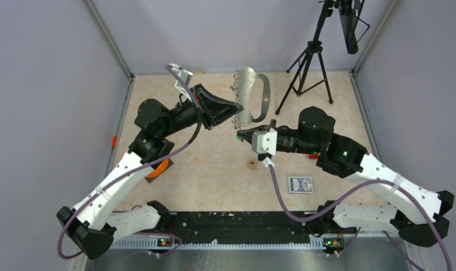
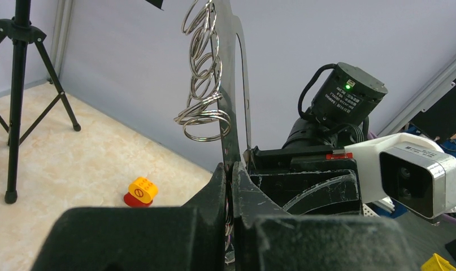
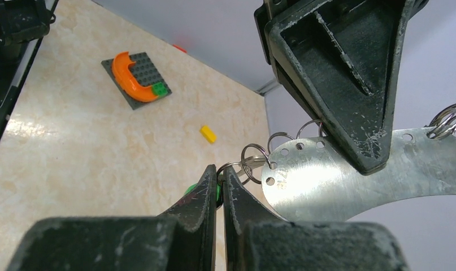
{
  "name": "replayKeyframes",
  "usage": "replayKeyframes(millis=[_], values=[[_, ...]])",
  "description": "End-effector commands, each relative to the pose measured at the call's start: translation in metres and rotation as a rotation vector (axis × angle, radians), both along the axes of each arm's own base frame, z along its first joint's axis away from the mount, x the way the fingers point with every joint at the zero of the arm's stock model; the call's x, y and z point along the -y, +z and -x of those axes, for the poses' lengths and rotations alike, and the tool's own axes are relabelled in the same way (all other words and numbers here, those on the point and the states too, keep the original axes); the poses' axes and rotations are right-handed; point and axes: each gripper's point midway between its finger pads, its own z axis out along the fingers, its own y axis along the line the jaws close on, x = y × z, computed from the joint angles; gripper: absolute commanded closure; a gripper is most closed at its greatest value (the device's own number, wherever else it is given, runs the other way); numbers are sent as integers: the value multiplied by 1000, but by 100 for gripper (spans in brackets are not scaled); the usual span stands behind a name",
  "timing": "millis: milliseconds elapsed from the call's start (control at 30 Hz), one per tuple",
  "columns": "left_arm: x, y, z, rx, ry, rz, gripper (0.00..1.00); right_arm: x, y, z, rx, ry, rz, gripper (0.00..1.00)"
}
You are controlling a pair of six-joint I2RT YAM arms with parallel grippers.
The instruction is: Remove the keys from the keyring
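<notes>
The keyring (image 1: 249, 93), a flat grey D-shaped plate with a row of small holes, is held up in the air. My left gripper (image 1: 237, 107) is shut on its edge. In the left wrist view (image 2: 234, 170) the plate (image 2: 232, 113) stands edge-on with several split rings (image 2: 203, 84) hanging from it. My right gripper (image 1: 240, 135) is just below the plate. In the right wrist view (image 3: 220, 173) it is shut on a green-headed key (image 3: 218, 195), which hangs by a split ring (image 3: 252, 155) from the plate's end hole (image 3: 327, 183). No other keys show.
A black tripod (image 1: 307, 68) stands at the back right. A small brown cube (image 1: 252, 164) and a blue card box (image 1: 300, 184) lie on the table in front of the right arm. A grey baseplate with an orange arch (image 3: 136, 79) and a yellow brick (image 3: 208, 134) lie left.
</notes>
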Motion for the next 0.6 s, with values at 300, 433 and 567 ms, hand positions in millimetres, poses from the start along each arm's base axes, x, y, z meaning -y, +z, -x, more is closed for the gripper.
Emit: replayKeyframes(millis=[300,433,567], values=[[-11,41,16,108,0,85,100,-2,-1,-13,-158,-88,105,100],[-12,40,16,109,5,85,100,-2,-2,-18,-206,-129,88,100],[-12,40,16,106,5,85,100,-1,-5,-22,-261,-174,68,100]])
